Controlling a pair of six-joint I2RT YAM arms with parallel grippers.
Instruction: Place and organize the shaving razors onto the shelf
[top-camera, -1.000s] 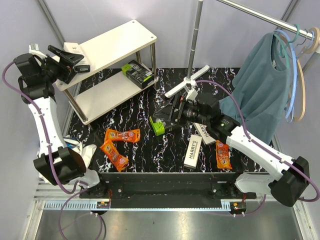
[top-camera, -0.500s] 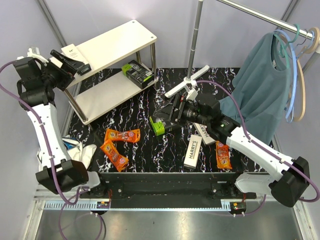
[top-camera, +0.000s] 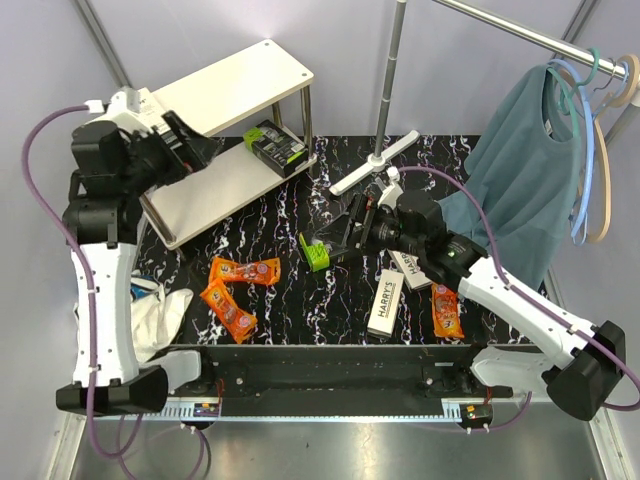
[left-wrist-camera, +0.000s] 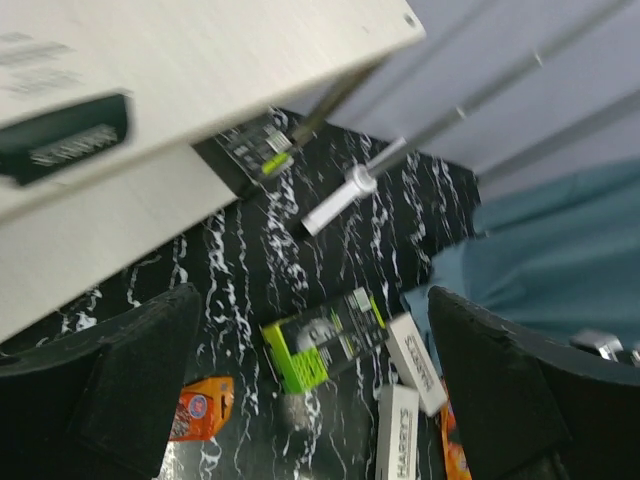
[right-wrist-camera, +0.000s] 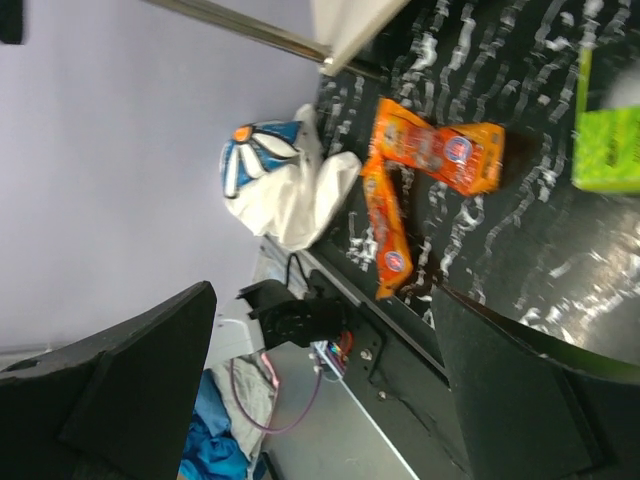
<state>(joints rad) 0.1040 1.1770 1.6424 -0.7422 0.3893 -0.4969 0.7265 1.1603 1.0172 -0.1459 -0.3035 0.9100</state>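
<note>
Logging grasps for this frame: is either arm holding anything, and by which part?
Nothing is held. The jaws of the left gripper and of the right gripper stand wide apart with nothing between them.

- Bench (top-camera: 290, 300): black stone-look top with white veins, smooth, slight sheen.
- Shelf (top-camera: 240, 75): matt white boards with faint grain; polished metal legs.
- Orange packets (top-camera: 245, 270): crinkled glossy plastic.
- White boxes (top-camera: 385, 303): matt card.
- Black-and-green packs (top-camera: 275, 143): smooth printed packaging.
- Shirt (top-camera: 525, 180): soft teal cloth, matt.
- Rail (top-camera: 395, 70): bright metal tube.
- Fingers (left-wrist-camera: 130, 390): matt black, finely textured.
</note>
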